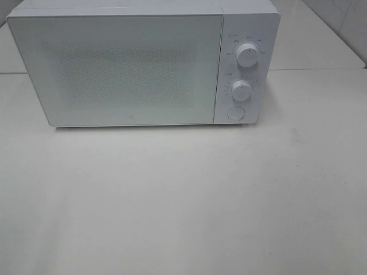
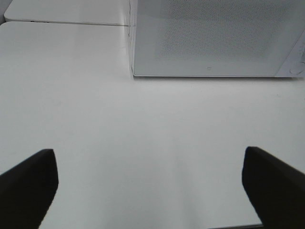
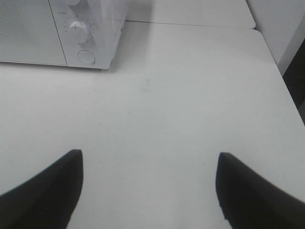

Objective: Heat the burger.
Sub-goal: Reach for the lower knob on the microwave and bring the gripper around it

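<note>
The burger is out of view in every frame. A white microwave [image 1: 143, 63] stands at the back of the white table [image 1: 183, 200] with its door shut. Its door [image 2: 209, 38] fills the far part of the left wrist view. Two white knobs [image 1: 248, 55] and a round button [image 1: 235, 113] sit on its right panel, which also shows in the right wrist view as a knob [image 3: 78, 31] and the button [image 3: 86, 57]. My left gripper [image 2: 150, 183] is open above bare table in front of the microwave. My right gripper [image 3: 147, 183] is open over bare table, right of the microwave. Neither holds anything.
A seam [image 1: 309, 70] between two tabletops runs behind and beside the microwave. The table's right edge [image 3: 281, 76] drops off beside a pale wall. Neither arm shows in the exterior high view.
</note>
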